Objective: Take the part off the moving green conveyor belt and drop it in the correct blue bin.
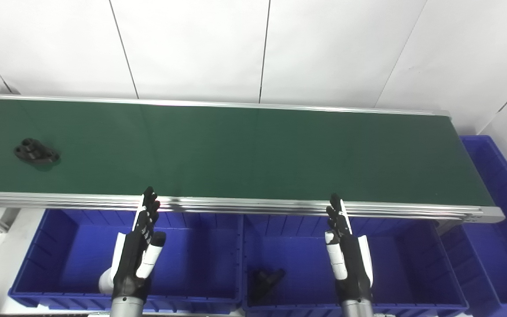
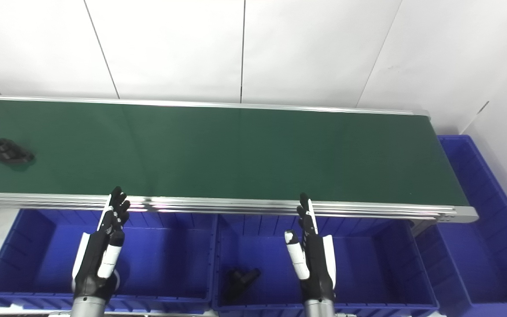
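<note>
A black part (image 1: 36, 151) with round holes lies on the green conveyor belt (image 1: 244, 149) at its far left. My left hand (image 1: 138, 251) is open and empty, fingers straight, above the left blue bin (image 1: 60, 264) just in front of the belt's near rail. My right hand (image 1: 346, 251) is open and empty, fingers straight, above the middle blue bin (image 1: 403, 264). Another black part (image 1: 266, 281) lies on the floor of the middle bin. Both hands are far from the part on the belt.
A third blue bin (image 1: 495, 211) stands past the belt's right end. The belt's aluminium near rail (image 1: 244, 204) runs between the hands and the belt. A white panelled wall (image 1: 253, 48) stands behind the belt.
</note>
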Motion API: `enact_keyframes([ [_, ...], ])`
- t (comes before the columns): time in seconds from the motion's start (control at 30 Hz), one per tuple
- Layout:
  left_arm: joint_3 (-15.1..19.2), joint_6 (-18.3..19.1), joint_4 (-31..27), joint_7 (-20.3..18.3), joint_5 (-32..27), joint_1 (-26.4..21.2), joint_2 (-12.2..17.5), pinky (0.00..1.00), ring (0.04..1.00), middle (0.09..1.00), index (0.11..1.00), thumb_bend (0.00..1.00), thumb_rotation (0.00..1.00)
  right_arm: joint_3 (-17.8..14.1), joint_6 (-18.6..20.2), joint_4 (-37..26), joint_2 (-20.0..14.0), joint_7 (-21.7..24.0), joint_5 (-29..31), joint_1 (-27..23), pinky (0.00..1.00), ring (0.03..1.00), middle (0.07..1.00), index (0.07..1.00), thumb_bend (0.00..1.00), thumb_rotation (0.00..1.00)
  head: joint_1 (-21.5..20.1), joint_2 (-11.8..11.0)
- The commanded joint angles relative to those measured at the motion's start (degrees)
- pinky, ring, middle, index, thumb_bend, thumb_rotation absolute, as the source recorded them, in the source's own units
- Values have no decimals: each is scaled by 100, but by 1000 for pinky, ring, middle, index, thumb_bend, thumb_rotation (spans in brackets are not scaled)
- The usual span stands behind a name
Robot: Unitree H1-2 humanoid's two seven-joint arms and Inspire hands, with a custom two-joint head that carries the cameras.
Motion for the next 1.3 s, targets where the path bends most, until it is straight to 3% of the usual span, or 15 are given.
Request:
enact_keyframes([
  [0.0, -27, -218, -77, 49, -65, 5, -57, 1000, 984, 1000, 1000, 767, 882, 40, -328, -162, 27, -35, -49, -60, 970, 977, 990, 988, 796, 1000, 6, -7],
  [0.73, -4, -275, 16, 56, 25, -64, -84, 983, 973, 1000, 1000, 802, 873, 45, -292, -124, -2, -34, -132, -86, 960, 968, 985, 983, 825, 1000, 42, -18],
  [0.87, 0, -255, -3, 65, 37, -61, -91, 988, 973, 999, 1000, 804, 866, 49, -327, -132, -8, -15, -100, -85, 963, 970, 989, 988, 795, 1000, 42, -18],
  [1.27, -11, -318, 23, 56, -3, -72, -112, 996, 976, 1000, 1000, 809, 922, 55, -370, -127, -14, -6, -52, -78, 967, 978, 997, 995, 808, 1000, 86, -23],
])
